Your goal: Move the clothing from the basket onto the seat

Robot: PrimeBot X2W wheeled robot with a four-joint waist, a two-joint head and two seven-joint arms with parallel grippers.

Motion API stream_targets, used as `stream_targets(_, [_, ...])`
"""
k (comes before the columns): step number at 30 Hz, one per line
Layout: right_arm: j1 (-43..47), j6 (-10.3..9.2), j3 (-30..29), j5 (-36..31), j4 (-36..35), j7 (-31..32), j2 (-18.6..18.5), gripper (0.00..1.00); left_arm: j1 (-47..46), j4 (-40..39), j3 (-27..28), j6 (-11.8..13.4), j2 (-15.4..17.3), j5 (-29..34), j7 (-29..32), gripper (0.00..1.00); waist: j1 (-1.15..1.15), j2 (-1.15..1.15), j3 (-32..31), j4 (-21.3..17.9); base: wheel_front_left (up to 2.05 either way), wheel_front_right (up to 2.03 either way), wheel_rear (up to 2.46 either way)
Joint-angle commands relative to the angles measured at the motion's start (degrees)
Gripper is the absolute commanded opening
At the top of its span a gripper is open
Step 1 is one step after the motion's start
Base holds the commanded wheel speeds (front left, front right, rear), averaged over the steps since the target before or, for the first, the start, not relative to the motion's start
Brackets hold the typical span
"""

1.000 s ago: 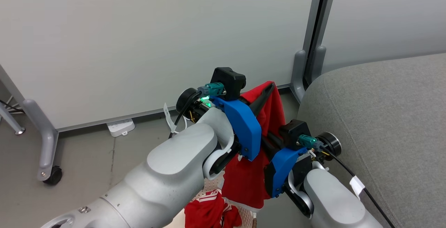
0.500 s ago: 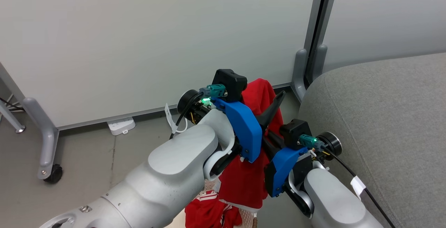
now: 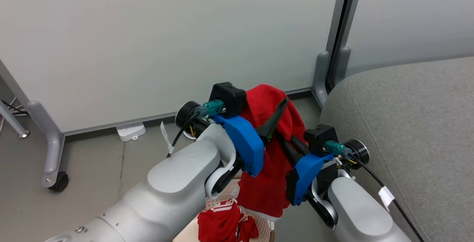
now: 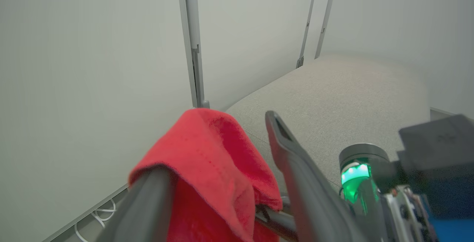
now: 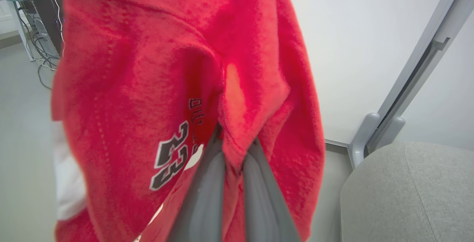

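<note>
Partition panels (image 3: 148, 42): pale and plain, set along the far side and joined by a grey post (image 3: 335, 49) at far right.

Floor (image 3: 92, 168): grey and smooth, seen at the left.

Seat (image 3: 407, 131): grey coarse upholstery with a rounded edge, placed at the right, with the right wrist near its left edge.

Basket (image 3: 266, 227): cream-white and perforated, partly seen below the arms at the near edge, left of the seat.

Numbered garment (image 3: 266, 186): bright red jersey, shown in the right wrist view to be marked 23 in black and white. It is held raised between the two arms, left of the seat and apart from it, above the basket. Its top is draped over one finger of the left gripper, and its lower part hangs down toward the basket.

Striped garment (image 3: 222, 225): red with white striped trim, crumpled, lying in the basket.

Frame leg (image 3: 52, 149): grey and angled, at far left, fitted with a black caster (image 3: 59, 181).

Left gripper (image 3: 273, 103): claw is spread wide and nothing is pinched. One finger (image 4: 296, 168) is bare and the other is covered by the red cloth.

Right gripper (image 5: 234, 142): claw is pressed together on a fold of the numbered garment, which is pinched between the two grey fingers.

Power strip (image 3: 129, 131): white, lying on the floor against the base of the panels.
</note>
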Motion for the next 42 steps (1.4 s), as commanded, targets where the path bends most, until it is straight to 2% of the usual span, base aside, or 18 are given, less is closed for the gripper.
stream_targets(1, [0.56, -0.02, -0.25, -0.28, -0.16, -0.44, -0.06, 0.00, 1.39, -0.34, 0.12, 0.27, 0.93, -0.04, -0.75, 1.00, 0.00, 0.00, 0.06, 0.06, 0.00, 0.00, 0.00])
stream_targets(11, [1.51, -0.02, -1.69, -0.76, -1.11, -0.44, -0.07, 0.00, 9.64, -8.47, 3.07, 0.27, 8.58, 2.88, -4.94, 1.00, 0.00, 0.00, 0.58, 0.92, 0.00, 0.00, 0.00])
stream_targets(18, [1.45, -0.02, -2.21, -1.48, -1.83, -0.19, -0.07, 0.00, 20.80, -20.80, 12.78, -0.20, 14.18, 12.73, -5.03, 1.00, 0.00, 0.00, 0.85, 0.70, 0.00, 0.00, 0.00])
stream_targets(21, [1.49, -0.02, -2.63, -1.93, -2.01, -0.16, -0.07, 0.00, 25.83, -24.51, 16.99, -0.84, 15.22, 17.08, -5.04, 1.00, 0.00, 0.00, 0.92, 0.61, 0.00, 0.00, 0.00])
stream_targets(25, [1.73, -0.02, -3.16, -2.32, -2.25, -0.13, -0.06, 0.00, 32.23, -26.98, 21.69, -2.12, 15.64, 21.63, -5.04, 1.00, 0.00, 0.00, 1.08, 0.52, 0.00, 0.00, 0.00])
stream_targets(32, [2.18, -0.02, -3.71, -2.55, -2.65, 0.18, -0.07, 0.00, 40.19, -27.76, 29.14, -3.55, 14.29, 27.37, -5.05, 1.00, 0.00, 0.00, 1.43, 0.62, 0.00, 0.00, 0.00])
stream_targets(42, [2.56, -0.02, -4.08, -2.86, -2.97, 0.29, -0.07, 0.00, 44.52, -25.64, 35.03, -6.99, 11.21, 32.20, -5.06, 1.00, 0.00, 0.00, 1.84, 0.74, 0.00, 0.00, 0.00])
